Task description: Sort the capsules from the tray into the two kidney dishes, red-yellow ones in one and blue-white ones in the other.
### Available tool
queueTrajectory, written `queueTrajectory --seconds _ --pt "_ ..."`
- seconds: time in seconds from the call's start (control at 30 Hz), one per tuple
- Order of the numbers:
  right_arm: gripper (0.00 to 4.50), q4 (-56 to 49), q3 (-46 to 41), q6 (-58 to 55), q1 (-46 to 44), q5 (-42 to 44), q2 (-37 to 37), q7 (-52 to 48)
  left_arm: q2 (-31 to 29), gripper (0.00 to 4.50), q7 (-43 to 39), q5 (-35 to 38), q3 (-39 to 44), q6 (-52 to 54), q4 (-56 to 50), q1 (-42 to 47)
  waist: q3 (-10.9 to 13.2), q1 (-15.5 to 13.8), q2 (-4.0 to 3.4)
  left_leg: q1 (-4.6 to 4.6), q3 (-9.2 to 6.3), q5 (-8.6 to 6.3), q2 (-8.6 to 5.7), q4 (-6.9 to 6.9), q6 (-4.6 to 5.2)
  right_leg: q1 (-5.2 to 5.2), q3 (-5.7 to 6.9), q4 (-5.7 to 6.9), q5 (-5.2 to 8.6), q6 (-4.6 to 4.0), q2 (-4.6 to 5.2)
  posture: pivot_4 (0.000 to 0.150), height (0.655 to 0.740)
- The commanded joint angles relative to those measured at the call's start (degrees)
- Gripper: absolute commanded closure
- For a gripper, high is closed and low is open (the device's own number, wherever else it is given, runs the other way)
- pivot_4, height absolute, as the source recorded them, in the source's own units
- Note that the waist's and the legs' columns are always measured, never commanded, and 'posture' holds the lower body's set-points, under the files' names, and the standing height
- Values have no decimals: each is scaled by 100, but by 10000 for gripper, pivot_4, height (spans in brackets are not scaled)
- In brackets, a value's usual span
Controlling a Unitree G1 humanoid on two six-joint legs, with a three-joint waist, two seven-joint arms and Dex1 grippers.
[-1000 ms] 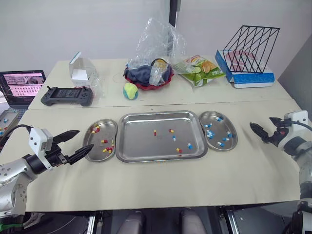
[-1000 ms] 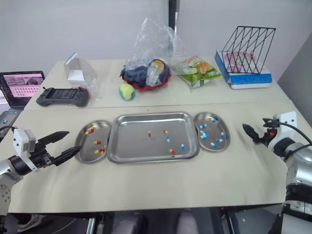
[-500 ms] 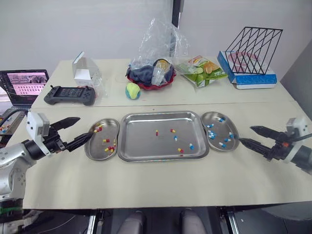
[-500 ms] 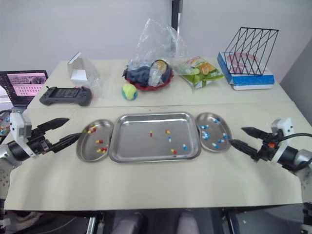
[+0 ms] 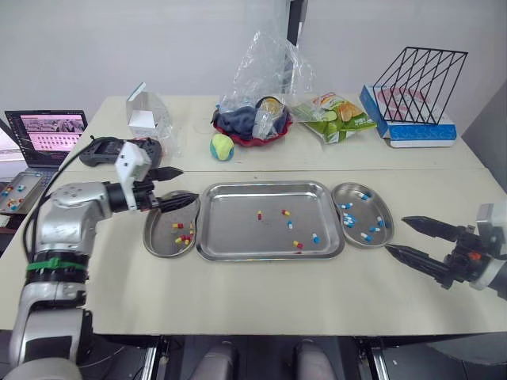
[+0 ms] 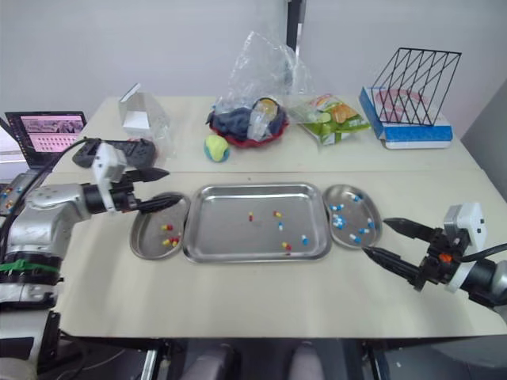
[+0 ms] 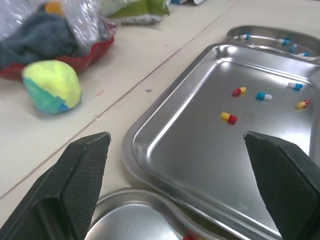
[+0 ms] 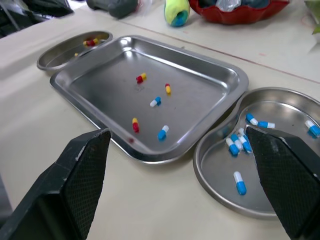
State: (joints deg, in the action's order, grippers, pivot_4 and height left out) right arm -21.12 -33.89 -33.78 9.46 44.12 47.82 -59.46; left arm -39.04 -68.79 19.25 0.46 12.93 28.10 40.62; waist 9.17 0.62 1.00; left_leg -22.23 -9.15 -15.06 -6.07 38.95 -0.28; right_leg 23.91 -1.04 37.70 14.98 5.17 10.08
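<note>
The left arm bends inward, and the left tool [image 5: 181, 187] is spread open over the left kidney dish [image 5: 158, 237], at 9 o'clock of the tray [image 5: 238, 233]. The right tool [image 5: 396, 235] points inward, open, at 4 o'clock, near the right kidney dish [image 5: 380, 209]. Five capsules [image 5: 298, 245] lie in the tray.

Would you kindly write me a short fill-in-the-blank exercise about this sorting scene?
The tray holds ___ capsules. The left kidney dish holds the ___ ones. The right kidney dish holds the ___ ones. The left gripper and the right gripper are both ___.
Missing words: five; red-yellow; blue-white; open.
</note>
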Motion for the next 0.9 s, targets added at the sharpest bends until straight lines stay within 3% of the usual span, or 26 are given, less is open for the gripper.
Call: queueTrajectory --seconds 0.03,0.23,0.47,0.67,0.83,0.9 --pt "325 -357 -178 -34 107 178 -88 202 137 0 -242 -275 -224 -312 333 369 2 14 3 -2 0 7 0 1 -12 1 0 2 0 0 0 1500 7400" --pt "325 -768 -334 -5 438 187 -300 559 1005 0 -743 -930 -876 -1305 1703 1433 8 -31 16 -14 0 13 -5 13 -23 -3 6 -7 -7 12 1 1500 7400" --pt "325 -1026 -472 72 749 202 -426 828 1898 0 -772 -1501 -1182 -2246 2872 1942 11 10 23 -4 1 2 -6 15 -2 -31 13 -7 -9 17 2 1500 7400" --pt "325 -1193 -625 116 972 190 -487 991 2168 0 16 -2187 -1391 -2433 3645 2198 13 38 27 2 1 -5 -7 18 10 -44 17 -7 -11 21 1 1500 7400" --pt "325 -1247 -688 184 1111 136 -538 1068 2288 0 -61 -2367 -1381 -2446 3867 2249 13 7 27 5 -1 -6 -9 21 12 -52 18 -10 -13 26 1 1500 7400" --pt "0 -1249 -687 201 1112 116 -540 1102 2309 5658 -70 -2374 -1316 -2427 3903 2254 13 8 28 5 -2 -6 -9 24 12 -56 19 -13 -15 30 2 1500 7400"
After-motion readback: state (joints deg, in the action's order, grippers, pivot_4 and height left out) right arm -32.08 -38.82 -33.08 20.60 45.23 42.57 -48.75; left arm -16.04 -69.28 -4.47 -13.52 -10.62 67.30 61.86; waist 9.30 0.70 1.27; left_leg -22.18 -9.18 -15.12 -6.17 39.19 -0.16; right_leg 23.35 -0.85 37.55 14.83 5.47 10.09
